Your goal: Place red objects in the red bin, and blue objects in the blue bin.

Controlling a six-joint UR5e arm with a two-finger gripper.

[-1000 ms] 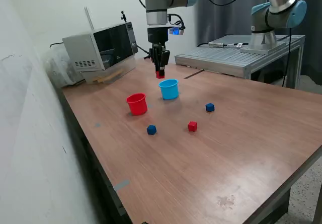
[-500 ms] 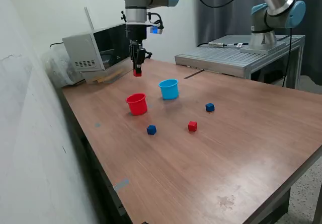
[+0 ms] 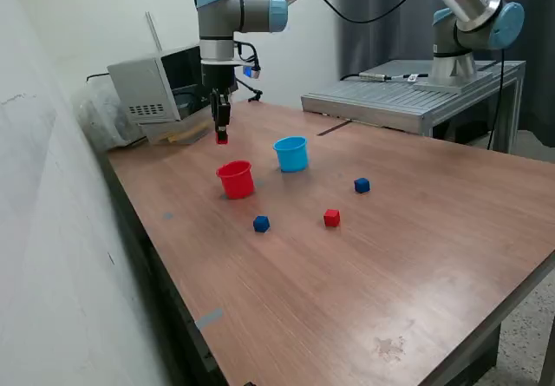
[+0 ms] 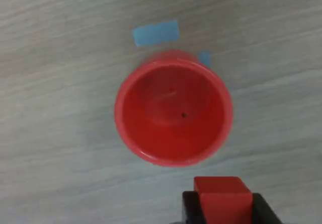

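Note:
My gripper [image 3: 222, 134] is shut on a small red cube [image 3: 222, 139] and holds it in the air above and behind the red cup [image 3: 235, 179]. In the wrist view the red cup [image 4: 173, 108] is seen from above and looks empty, with the held red cube [image 4: 223, 195] between my fingers beside its rim. The light blue cup [image 3: 291, 153] stands to the exterior view's right of the red cup. On the table lie a second red cube [image 3: 331, 219] and two dark blue cubes [image 3: 261, 223] [image 3: 362, 185].
A grey microwave-like box [image 3: 169, 82] stands at the table's back on the exterior view's left. A metal bench [image 3: 408, 95] with a second arm [image 3: 468, 22] stands behind. Bits of blue tape [image 4: 156, 32] lie on the wooden table [image 3: 364, 273] by the red cup.
My gripper has carried the red cube from above the blue cup toward the exterior view's left, to above the red cup. Nothing on the table moved.

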